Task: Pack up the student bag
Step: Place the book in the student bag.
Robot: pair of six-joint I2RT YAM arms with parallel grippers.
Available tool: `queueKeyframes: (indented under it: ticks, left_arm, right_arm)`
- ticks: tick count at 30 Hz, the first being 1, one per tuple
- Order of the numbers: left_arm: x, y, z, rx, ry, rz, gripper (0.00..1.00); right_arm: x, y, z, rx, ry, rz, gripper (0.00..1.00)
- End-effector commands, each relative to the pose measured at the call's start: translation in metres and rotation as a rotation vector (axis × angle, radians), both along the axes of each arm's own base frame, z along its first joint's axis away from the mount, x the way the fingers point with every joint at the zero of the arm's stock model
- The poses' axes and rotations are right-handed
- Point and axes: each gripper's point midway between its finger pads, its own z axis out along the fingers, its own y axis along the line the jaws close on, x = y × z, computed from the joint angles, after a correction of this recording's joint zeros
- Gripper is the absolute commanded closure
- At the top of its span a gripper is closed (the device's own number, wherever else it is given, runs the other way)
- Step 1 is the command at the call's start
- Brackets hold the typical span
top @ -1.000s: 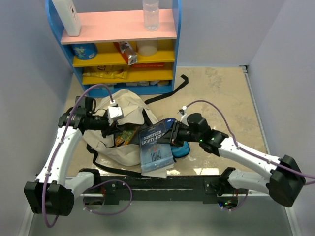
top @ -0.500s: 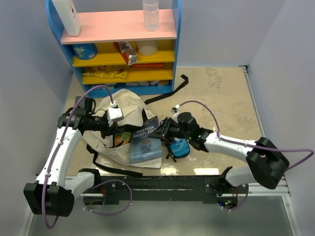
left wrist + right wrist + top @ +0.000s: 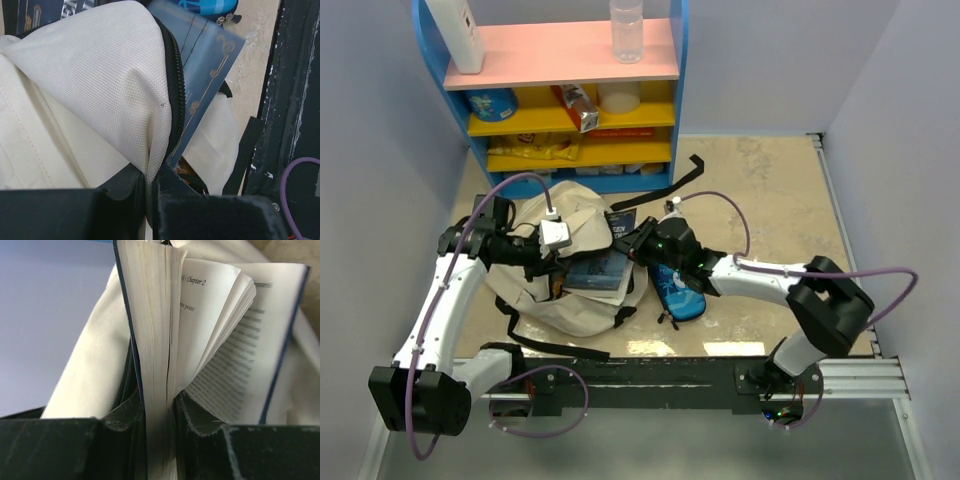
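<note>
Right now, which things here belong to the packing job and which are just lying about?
In the job:
- student bag, its flap pinched by the left fingers
- book, clamped in the right fingers, partly in the bag's opening

Lying about:
- blue pencil case, on the table beside the bag, untouched (perhaps packed later)
- shelf unit with a clear bottle

table (image 3: 770,195) | on it: student bag (image 3: 570,312); blue pencil case (image 3: 679,297); shelf unit (image 3: 550,52) at far edge

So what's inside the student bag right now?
A dark blue book sits partly in the opening of the student bag, with something colourful beneath its edge. Deeper contents are hidden by the book and the cream flap.
</note>
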Motion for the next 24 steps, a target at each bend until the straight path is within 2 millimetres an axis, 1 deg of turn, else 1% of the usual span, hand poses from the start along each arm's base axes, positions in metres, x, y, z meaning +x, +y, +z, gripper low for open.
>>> queueKeyframes:
  ticks: [1,2,5,6,8,12,13,14,15,16,17,18,19,20,21,22,23,24]
  left_arm:
    - [-0.004,-0.012,0.023,-0.071,-0.040,-0.061,0.99]
    - [-0.004,-0.012,0.024,-0.070,-0.041,-0.060,0.99]
    - [-0.005,-0.012,0.023,-0.067,-0.040,-0.063,0.99]
    - [-0.005,-0.012,0.023,-0.066,-0.042,-0.063,0.99]
    - [-0.006,-0.012,0.023,-0.066,-0.041,-0.064,0.98]
    - [-0.005,-0.012,0.024,-0.068,-0.042,-0.063,0.98]
    - [-0.005,-0.012,0.023,-0.068,-0.042,-0.063,0.98]
    - [-0.005,-0.012,0.023,-0.068,-0.042,-0.065,0.98]
    - [-0.004,-0.012,0.023,-0.072,-0.039,-0.063,0.98]
    - [-0.004,-0.013,0.023,-0.076,-0.036,-0.064,0.97]
    - [-0.004,-0.013,0.024,-0.078,-0.036,-0.064,0.97]
    - [-0.004,-0.014,0.024,-0.081,-0.030,-0.064,0.97]
    - [-0.004,-0.013,0.024,-0.078,-0.029,-0.063,0.97]
    - [-0.004,-0.013,0.025,-0.075,-0.032,-0.063,0.97]
    - [-0.004,-0.012,0.025,-0.070,-0.035,-0.061,0.97]
    - [-0.003,-0.012,0.025,-0.063,-0.040,-0.061,0.97]
    - [-0.003,-0.011,0.025,-0.062,-0.041,-0.059,0.97]
    - [-0.004,-0.011,0.024,-0.060,-0.044,-0.060,0.97]
  right_arm:
    - [0.026,0.041,0.068,0.176,-0.158,-0.066,1.00]
    - [0.028,0.052,0.062,0.160,-0.163,-0.058,1.00]
    - [0.028,0.066,0.063,0.146,-0.196,-0.072,1.00]
    - [0.030,0.069,0.060,0.139,-0.201,-0.079,1.00]
    - [0.033,0.071,0.063,0.120,-0.242,-0.110,1.00]
    - [0.041,0.068,0.074,0.096,-0.305,-0.179,1.00]
    - [0.039,0.070,0.074,0.084,-0.310,-0.181,1.00]
    - [0.044,0.070,0.079,0.070,-0.330,-0.215,1.00]
    - [0.044,0.072,0.076,0.045,-0.336,-0.224,1.00]
    - [0.042,0.078,0.068,0.023,-0.340,-0.225,0.96]
    - [0.044,0.082,0.073,0.022,-0.354,-0.233,0.91]
    - [0.043,0.088,0.073,0.020,-0.364,-0.224,0.86]
    - [0.040,0.098,0.058,-0.013,-0.359,-0.201,0.73]
    - [0.039,0.107,0.063,-0.016,-0.359,-0.186,0.68]
    - [0.036,0.111,0.055,-0.044,-0.352,-0.160,0.64]
    - [0.032,0.115,0.052,-0.059,-0.345,-0.144,0.58]
    - [0.030,0.113,0.046,-0.078,-0.341,-0.137,0.55]
    - [0.026,0.112,0.043,-0.088,-0.333,-0.120,0.48]
